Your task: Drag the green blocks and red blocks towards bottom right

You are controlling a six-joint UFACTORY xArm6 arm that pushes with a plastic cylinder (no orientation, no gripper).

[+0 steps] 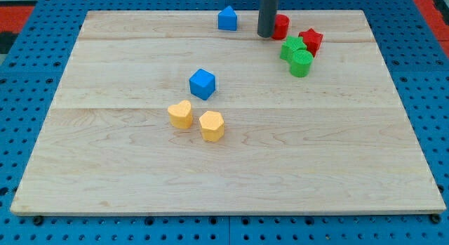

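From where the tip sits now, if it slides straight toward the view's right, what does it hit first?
My tip sits just left of the red block, apparently touching it, so that goes first. The red star block lies further right, slightly lower; depth is unclear.

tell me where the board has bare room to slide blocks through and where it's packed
Free: the whole bottom right, below the green blocks and right of the yellow blocks; also the left strip beside the blue cube. Crowded: the top right, where my tip touches the red cylinder near the red star.
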